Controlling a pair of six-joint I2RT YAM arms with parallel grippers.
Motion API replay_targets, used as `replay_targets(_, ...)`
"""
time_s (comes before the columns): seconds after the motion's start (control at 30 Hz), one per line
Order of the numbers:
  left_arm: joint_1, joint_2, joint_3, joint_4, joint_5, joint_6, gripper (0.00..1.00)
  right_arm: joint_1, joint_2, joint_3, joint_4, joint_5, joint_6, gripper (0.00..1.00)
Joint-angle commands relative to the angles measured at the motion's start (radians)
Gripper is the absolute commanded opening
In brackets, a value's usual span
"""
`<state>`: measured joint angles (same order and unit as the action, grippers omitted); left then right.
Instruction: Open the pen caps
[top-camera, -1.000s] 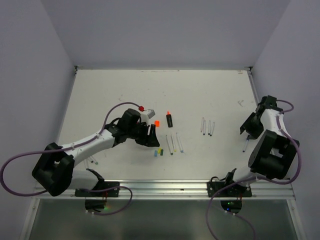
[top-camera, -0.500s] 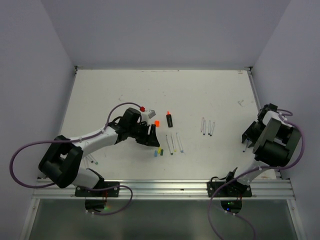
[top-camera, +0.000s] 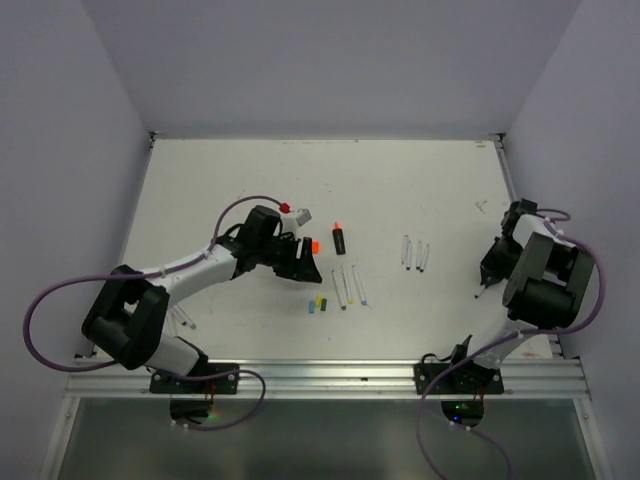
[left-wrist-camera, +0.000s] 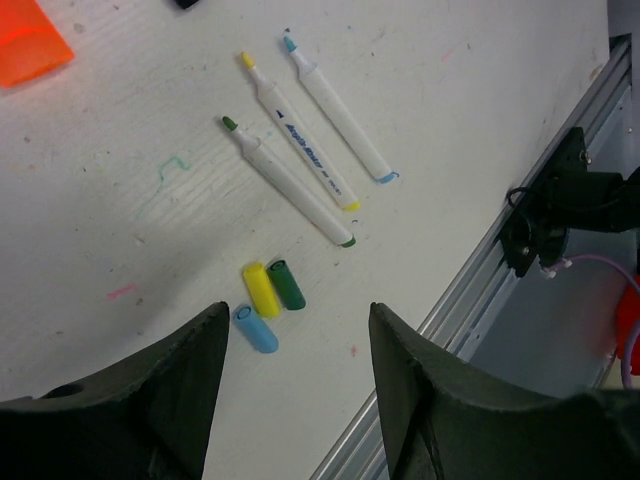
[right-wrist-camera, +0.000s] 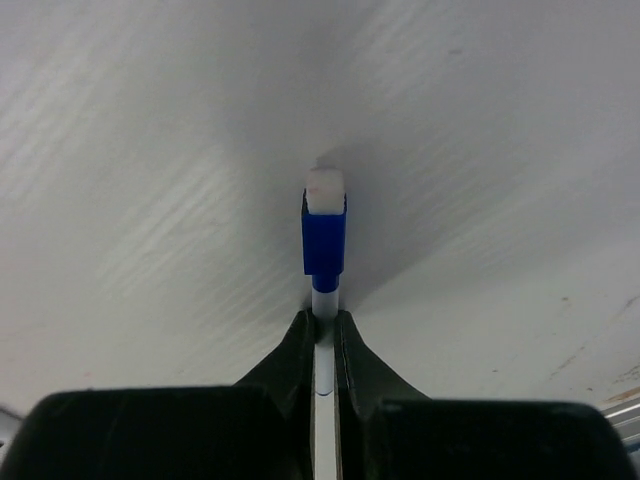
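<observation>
Your right gripper (right-wrist-camera: 322, 322) is clenched on a slim white pen (right-wrist-camera: 323, 352). In the right wrist view the barrel runs up between the pinched fingers (right-wrist-camera: 288, 372), and its dark blue cap (right-wrist-camera: 324, 245) is on, sticking out past the tips close over the table (top-camera: 250, 180). You cannot tell whether it touches. From above, this sits at the right edge of the frame, well apart from everything else.

Your left gripper (top-camera: 303, 264) hangs released, holding nothing, left of centre. The chunky orange cap (top-camera: 314, 246) is just beside it and the black marker (top-camera: 339, 240) a little further right. In the left wrist view three uncapped pens (left-wrist-camera: 300, 152) lie side by side at upper centre. Just below them huddle the loose yellow cap (left-wrist-camera: 262, 289), green cap (left-wrist-camera: 287, 283) and light blue cap (left-wrist-camera: 256, 328). Four more pens (top-camera: 416, 253) lie right of centre in the top view. The metal rail (left-wrist-camera: 560, 150) crosses the right side of the left wrist view.
</observation>
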<state>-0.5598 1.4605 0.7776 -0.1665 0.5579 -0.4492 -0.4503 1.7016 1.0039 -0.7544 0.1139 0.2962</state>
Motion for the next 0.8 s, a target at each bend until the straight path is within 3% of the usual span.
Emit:
replay_targets(0.0,0.021,-0.012,0.078,-0.004,0.053,0.021,0.59,0.137,0.003,0.085,-0.035,0.045,0.032,0.00)
replay_targets(0.2,0.107,-0.042,0.166,-0.039,0.106,-0.038,0.59,0.338,-0.065,0.419,-0.181,-0.097,0.069,0.00)
replay_targets(0.33,0.147,-0.046,0.207,0.008,0.177,-0.133,0.60,0.499,-0.086,0.513,-0.232,-0.351,0.067,0.00)
replay_targets(0.53,0.150,-0.071,0.192,0.238,0.249,-0.336,0.62,0.798,-0.109,0.454,-0.205,-0.644,0.096,0.00)
replay_targets(0.77,0.150,-0.100,0.161,0.390,0.234,-0.496,0.65,0.950,-0.186,0.355,0.003,-0.799,0.189,0.00)
